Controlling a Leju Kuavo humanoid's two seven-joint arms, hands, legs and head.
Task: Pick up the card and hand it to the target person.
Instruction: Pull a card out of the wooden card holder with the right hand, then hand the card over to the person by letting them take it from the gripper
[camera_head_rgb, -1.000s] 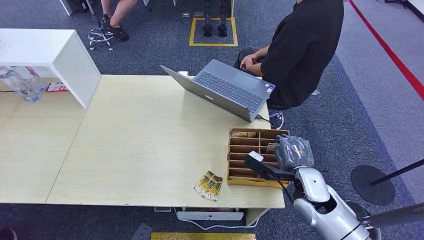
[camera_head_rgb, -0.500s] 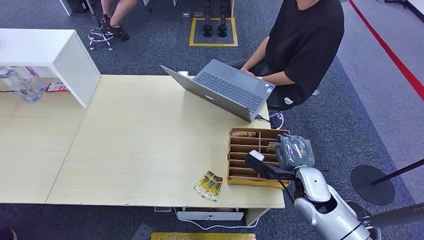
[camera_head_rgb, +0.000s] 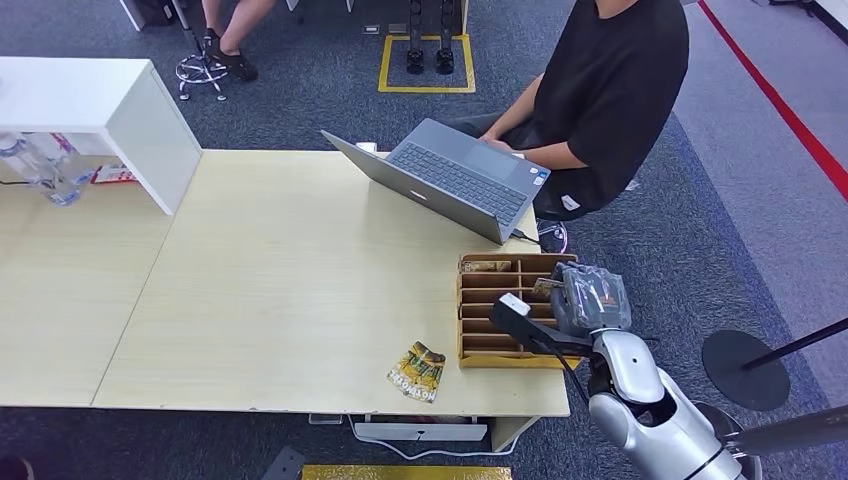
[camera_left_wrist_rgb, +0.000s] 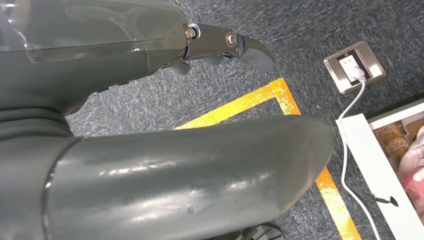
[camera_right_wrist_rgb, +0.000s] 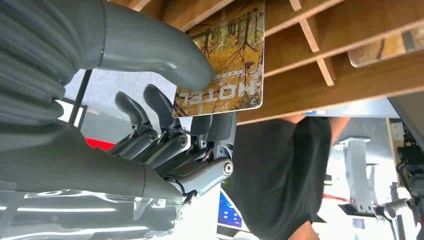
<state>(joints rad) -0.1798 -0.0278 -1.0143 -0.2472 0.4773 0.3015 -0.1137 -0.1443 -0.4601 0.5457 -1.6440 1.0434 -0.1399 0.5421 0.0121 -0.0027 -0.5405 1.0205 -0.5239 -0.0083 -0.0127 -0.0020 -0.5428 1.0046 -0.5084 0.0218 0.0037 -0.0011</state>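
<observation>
the card (camera_right_wrist_rgb: 226, 57) is pinched by the right hand (camera_head_rgb: 588, 300) at the far right of the wooden organiser (camera_head_rgb: 478, 352), which sits at the near right corner of the table (camera_head_rgb: 280, 280). in the right wrist view the thick thumb (camera_right_wrist_rgb: 165, 50) is pressed on the printed face of the card, just above the word "hotel", while the darker fingers (camera_right_wrist_rgb: 160, 125) are curled behind it, so the card is held between thumb and fingers. one end of the card is seen still between the dividers of the organiser, the other end lies in the grip; its long axis is judged to run out of the slot toward the hand, so the coming pull would have to follow that axis before any turn.

the person in black (camera_head_rgb: 610, 100) is seated at the far right, behind the laptop (camera_head_rgb: 450, 180), beyond the organiser from the hand. the right hand is the nearer one by far. the handover would therefore be made away from the robot, up and over the organiser.

the left hand (camera_left_wrist_rgb: 150, 100) is seen hanging over the carpet, nothing in it; its fingers are spread.

a few loose, overlapping cards lie flat on the table just left of the organiser, near the front edge, untouched.
</observation>
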